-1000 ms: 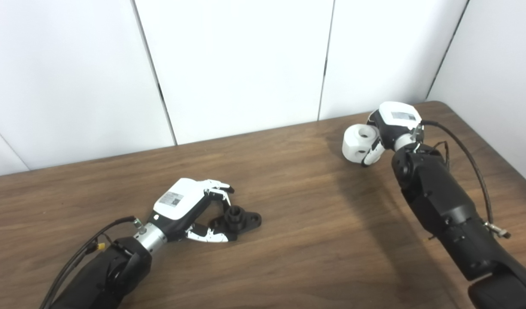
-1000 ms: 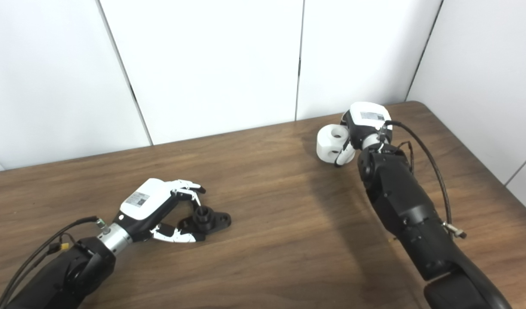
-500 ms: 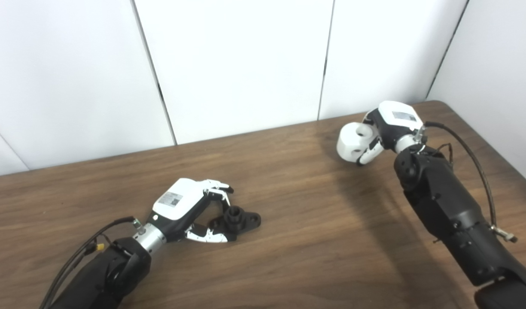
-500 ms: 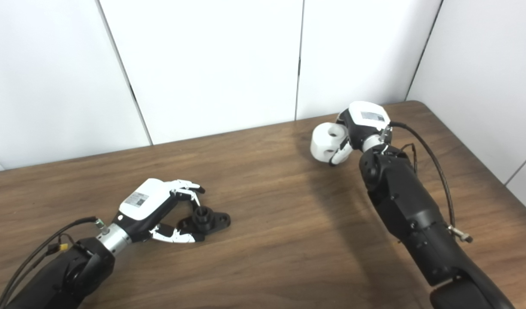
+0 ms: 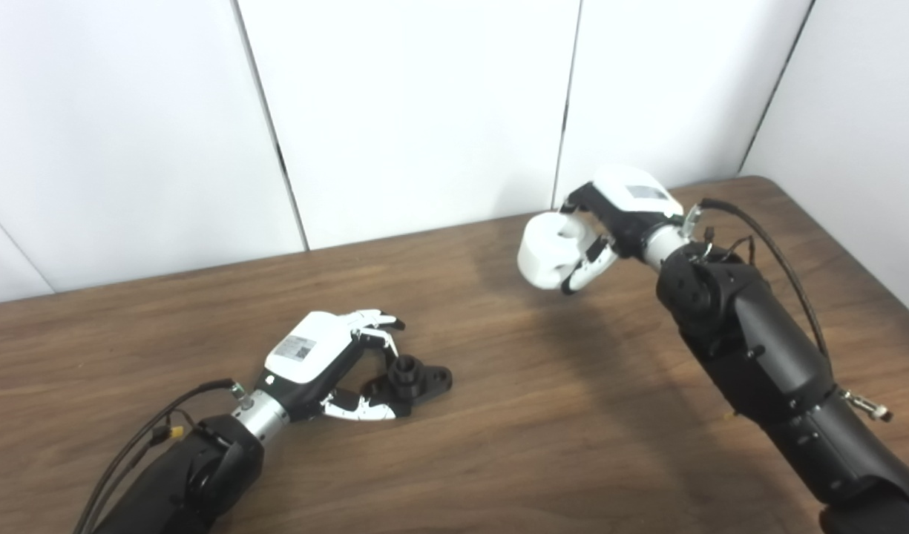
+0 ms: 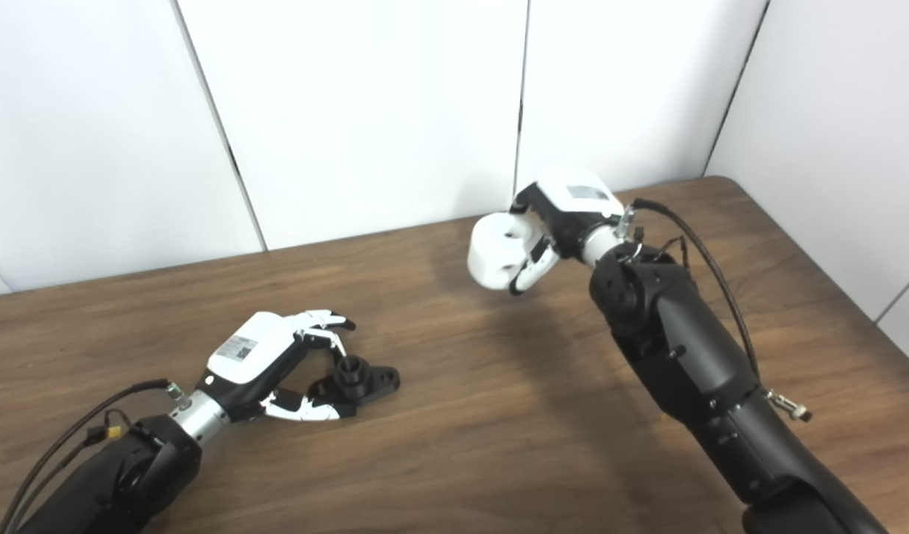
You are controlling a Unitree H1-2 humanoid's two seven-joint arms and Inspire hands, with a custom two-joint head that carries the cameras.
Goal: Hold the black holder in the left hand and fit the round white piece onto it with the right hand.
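The white piece (image 5: 549, 251) is being held tight in the right hand (image 5: 619, 218), up over the bench (image 5: 543, 415), well apart from the holder (image 5: 409, 380), which is lying down-left, gripped by the left hand (image 5: 322, 360).

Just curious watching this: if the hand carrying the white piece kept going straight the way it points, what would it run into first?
Probably nothing soon: the right hand points left over bare table; the black holder seems nearer and lower.

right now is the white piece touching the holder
Apart. The left eye view shows the white piece raised in the right hand, bare table between it and the holder.
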